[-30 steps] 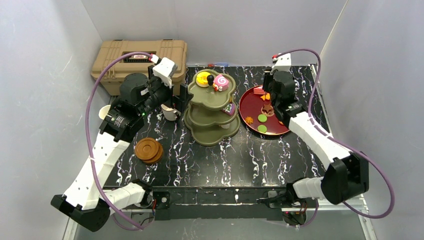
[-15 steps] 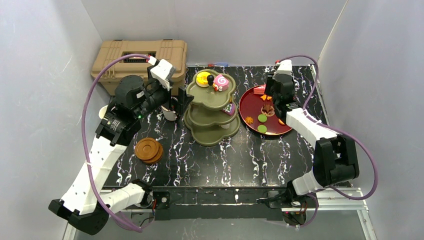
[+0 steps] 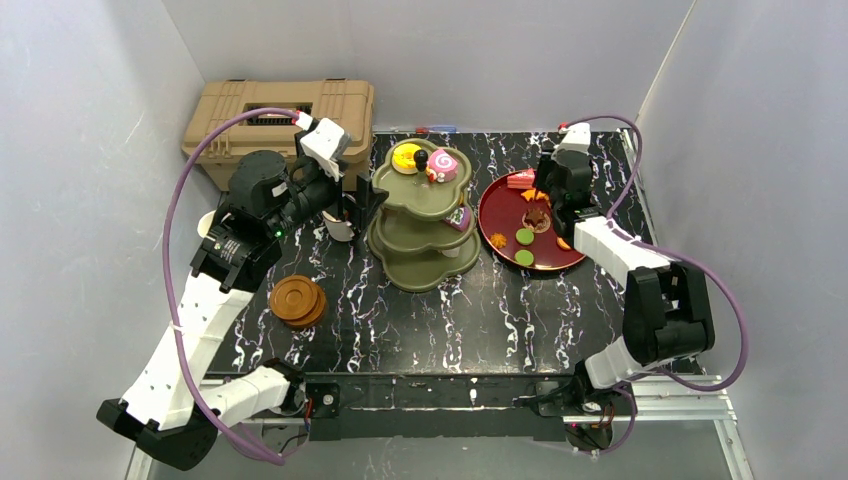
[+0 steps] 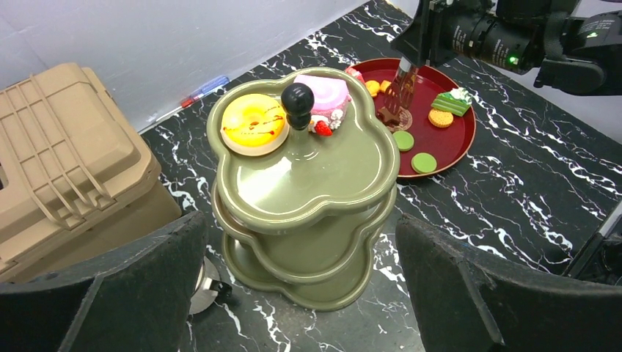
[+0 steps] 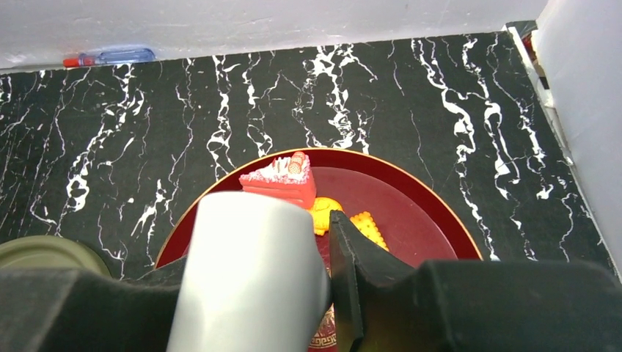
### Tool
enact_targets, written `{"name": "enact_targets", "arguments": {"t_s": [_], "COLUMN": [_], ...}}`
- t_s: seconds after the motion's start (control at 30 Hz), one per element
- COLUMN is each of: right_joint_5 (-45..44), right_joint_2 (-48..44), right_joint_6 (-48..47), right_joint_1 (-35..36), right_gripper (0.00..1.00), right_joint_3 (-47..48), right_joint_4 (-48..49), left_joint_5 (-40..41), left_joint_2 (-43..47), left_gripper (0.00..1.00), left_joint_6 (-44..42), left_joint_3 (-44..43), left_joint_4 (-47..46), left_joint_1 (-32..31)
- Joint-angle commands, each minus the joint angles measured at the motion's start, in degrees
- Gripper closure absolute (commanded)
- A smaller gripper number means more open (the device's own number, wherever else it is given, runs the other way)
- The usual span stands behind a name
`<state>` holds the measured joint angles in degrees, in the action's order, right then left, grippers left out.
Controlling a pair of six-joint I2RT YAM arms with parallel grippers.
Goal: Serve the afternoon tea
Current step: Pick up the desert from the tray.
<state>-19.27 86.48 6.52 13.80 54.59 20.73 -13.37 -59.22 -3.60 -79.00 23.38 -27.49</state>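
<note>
The olive-green three-tier stand (image 3: 425, 235) with its black knob (image 4: 297, 99) stands mid-table. A yellow doughnut (image 4: 253, 123) and a pink roll cake (image 4: 326, 92) lie on its top tier. My left gripper (image 3: 365, 195) hangs open at the stand's left, above a white mug (image 3: 340, 228); the stand shows beyond its wide-apart fingers (image 4: 110, 293). My right gripper (image 3: 543, 205) is over the dark-red plate (image 3: 560, 255), partly open around a pale grey utensil (image 5: 253, 271). The utensil's lower end meets a brown pastry (image 4: 396, 117). A red cake slice (image 5: 282, 180) and green discs (image 4: 403, 139) lie on the plate.
A tan toolbox (image 3: 275, 115) fills the back left corner. Stacked brown wooden saucers (image 3: 297, 300) sit front left, and another cup (image 3: 208, 222) stands at the table's left edge. A pen (image 5: 110, 56) lies against the back wall.
The right arm has folded, its elbow swinging inward and back, while its gripper stays over the red plate. The left arm shifted slightly left, then held still.
</note>
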Motion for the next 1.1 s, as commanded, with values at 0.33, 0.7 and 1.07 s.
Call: {"name": "enact_targets", "arguments": {"t_s": [0.33,0.7,1.07], "right_joint_5": [1.21,1.88,3.30], "right_joint_2": [0.72,2.30,2.19], "right_joint_6": [1.06,0.07,0.85], "right_joint_1": [-0.78,-1.61,-1.85], "right_gripper": [0.45,0.41,0.65], "right_joint_3": [-0.21,-2.42,-3.88], "right_joint_4": [6.89,11.51,11.73], "left_joint_5": [-1.00,-0.71,-0.26], "left_joint_2": [0.99,1.37,1.23], "left_gripper": [0.02,0.02,0.02], "left_joint_6": [-0.27,-0.35,-0.62], "left_joint_3": [0.19,0.04,-0.38], "left_joint_4": [-1.70,-1.84,-2.10], "left_joint_1": [0.24,0.24,0.24]}}
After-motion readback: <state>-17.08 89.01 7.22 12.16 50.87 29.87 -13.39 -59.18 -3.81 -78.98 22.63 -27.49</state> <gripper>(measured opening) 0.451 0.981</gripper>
